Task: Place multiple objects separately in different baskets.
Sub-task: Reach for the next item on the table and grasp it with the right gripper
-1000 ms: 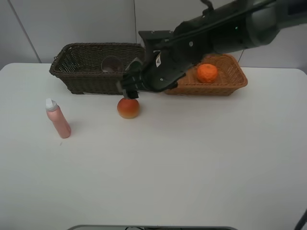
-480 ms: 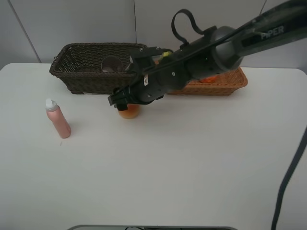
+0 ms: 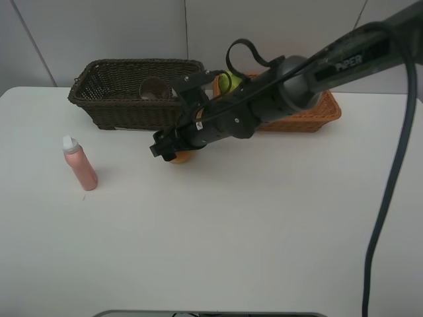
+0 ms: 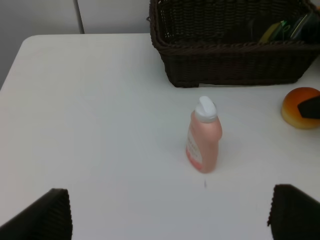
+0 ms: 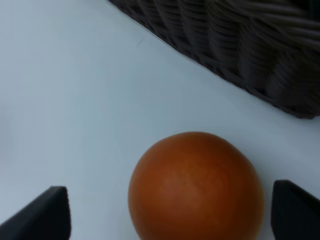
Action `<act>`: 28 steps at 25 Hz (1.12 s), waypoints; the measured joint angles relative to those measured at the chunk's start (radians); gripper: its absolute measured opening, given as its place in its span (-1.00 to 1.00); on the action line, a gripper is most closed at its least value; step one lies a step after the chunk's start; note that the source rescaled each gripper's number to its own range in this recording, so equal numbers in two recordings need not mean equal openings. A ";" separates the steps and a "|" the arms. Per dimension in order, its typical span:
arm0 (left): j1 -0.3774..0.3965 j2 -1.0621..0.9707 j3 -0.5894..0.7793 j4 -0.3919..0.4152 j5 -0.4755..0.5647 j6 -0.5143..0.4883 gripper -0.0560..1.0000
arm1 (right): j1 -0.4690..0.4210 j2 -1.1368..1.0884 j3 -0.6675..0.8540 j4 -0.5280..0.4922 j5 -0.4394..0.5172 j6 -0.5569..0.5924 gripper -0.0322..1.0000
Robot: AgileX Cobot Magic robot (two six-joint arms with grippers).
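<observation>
From the high camera, the right gripper (image 3: 170, 146) has its arm stretched across the middle of the frame and sits low over the red-orange round fruit (image 3: 180, 157), just left of centre on the white table (image 3: 264, 231); from here its jaws are too dark to read. The dark brown basket (image 3: 125, 113) stands at upper left, directly behind the fruit. The light orange-tan basket (image 3: 324, 113) is at upper right, with the green oval fruit (image 3: 229, 81) showing at its left end. The pink white-capped bottle (image 3: 80, 165) stands upright at the left, well apart from the fruit. In the left wrist view, the left gripper (image 4: 172, 215) is spread wide and holds nothing. The bottle (image 4: 204, 135) stands ahead of it, in front of the dark basket (image 4: 225, 60). In the right wrist view, the gripper (image 5: 171, 212) is wide open with the fruit (image 5: 195, 185) between its fingertips (image 5: 47, 212), unclamped, near the basket wall (image 5: 240, 45).
</observation>
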 joint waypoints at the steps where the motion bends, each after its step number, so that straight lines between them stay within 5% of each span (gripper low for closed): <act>1: 0.000 0.000 0.000 0.000 0.000 0.000 1.00 | -0.003 0.002 0.000 -0.008 0.000 0.000 1.00; 28: 0.000 0.000 0.000 0.000 0.000 0.000 1.00 | -0.013 0.116 0.002 -0.024 -0.190 -0.053 1.00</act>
